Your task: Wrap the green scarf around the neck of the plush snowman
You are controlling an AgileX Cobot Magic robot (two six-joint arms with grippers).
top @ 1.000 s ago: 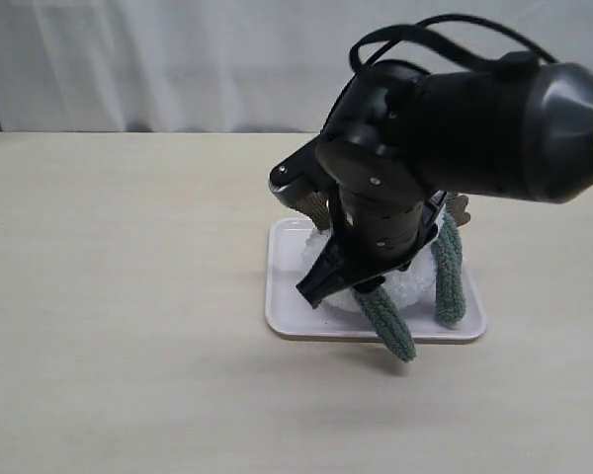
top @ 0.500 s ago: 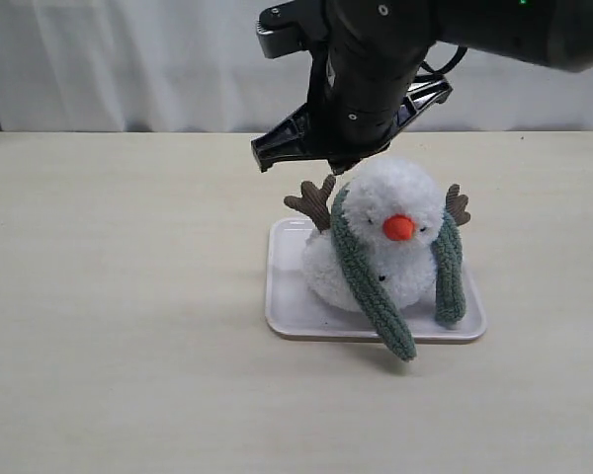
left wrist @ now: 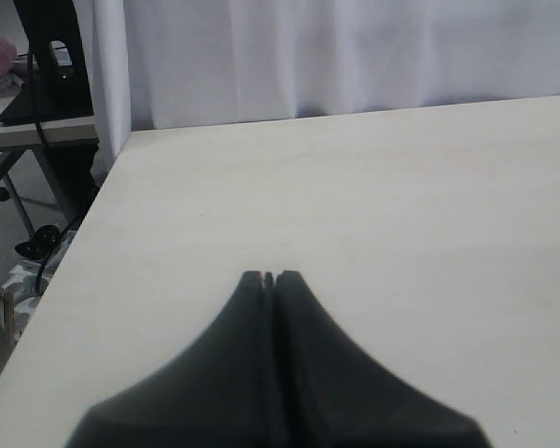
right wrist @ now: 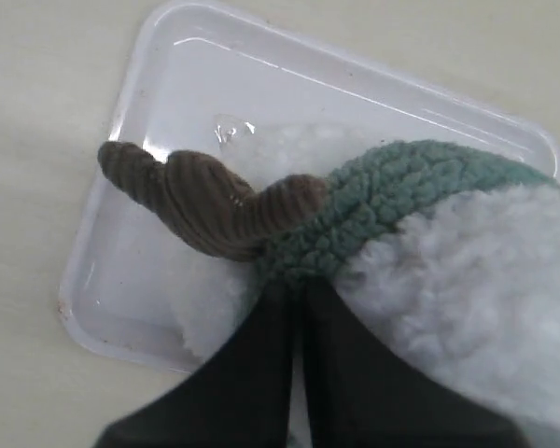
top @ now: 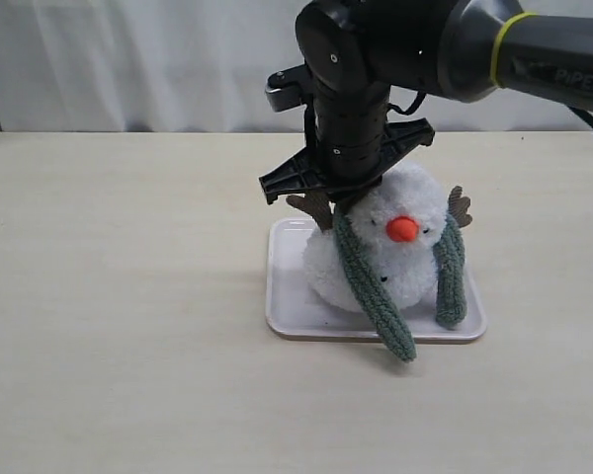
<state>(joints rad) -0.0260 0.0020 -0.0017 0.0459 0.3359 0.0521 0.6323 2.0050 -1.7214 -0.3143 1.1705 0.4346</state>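
The white plush snowman (top: 407, 259) with its orange nose sits upright on a white tray (top: 287, 318). The green scarf (top: 372, 288) lies over its neck, and both ends hang down the front; the longer one reaches past the tray's edge. The neck crease is hidden under the scarf. My right gripper (top: 336, 203) is down at the snowman's shoulder beside the brown twig arm (right wrist: 196, 201). In the right wrist view this gripper (right wrist: 299, 283) is shut, with its tips pinching the scarf (right wrist: 383, 201). My left gripper (left wrist: 269, 276) is shut, holds nothing, and hovers over bare table.
The tray's rim (right wrist: 121, 121) surrounds the snowman's base. The right arm's dark body (top: 395, 49) hangs over the snowman from behind. The pale table (left wrist: 355, 187) ends at a side edge, with a white curtain behind it.
The right arm lifted from in front of the snowman to above its head. It then came down onto the scarf at the shoulder. The scarf ends hang as before.
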